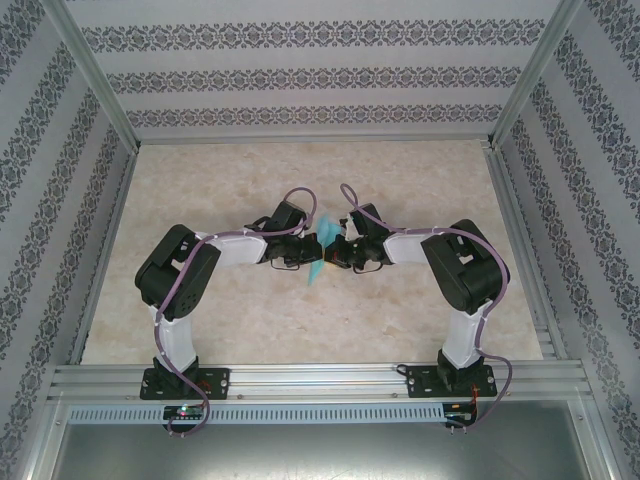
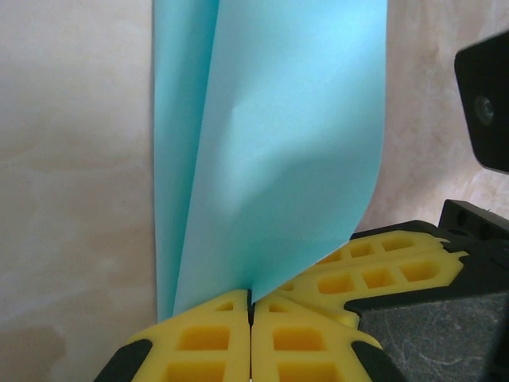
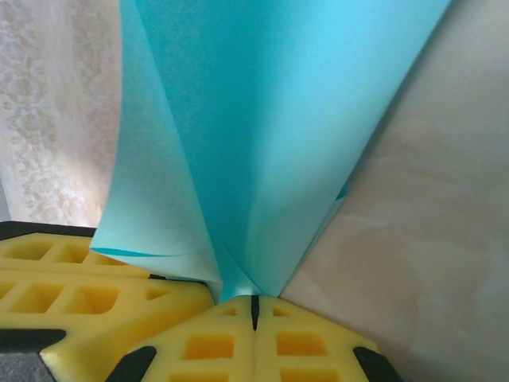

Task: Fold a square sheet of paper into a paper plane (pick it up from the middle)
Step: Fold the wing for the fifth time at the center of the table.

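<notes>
Firmly, square sheet of paper (image 1: 318, 262) pinched by left gripper (image 2: 250, 310) and right gripper (image 3: 254, 306).

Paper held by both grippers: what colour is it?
The paper is turquoise-blue, clearest in the right wrist view.

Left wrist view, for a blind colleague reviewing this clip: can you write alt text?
A thin turquoise-blue folded sheet of paper stands pinched in the shut, yellow-fingered left gripper at the bottom edge. The right gripper's yellow fingers meet its base from the right, above a beige marbled tabletop.
</notes>
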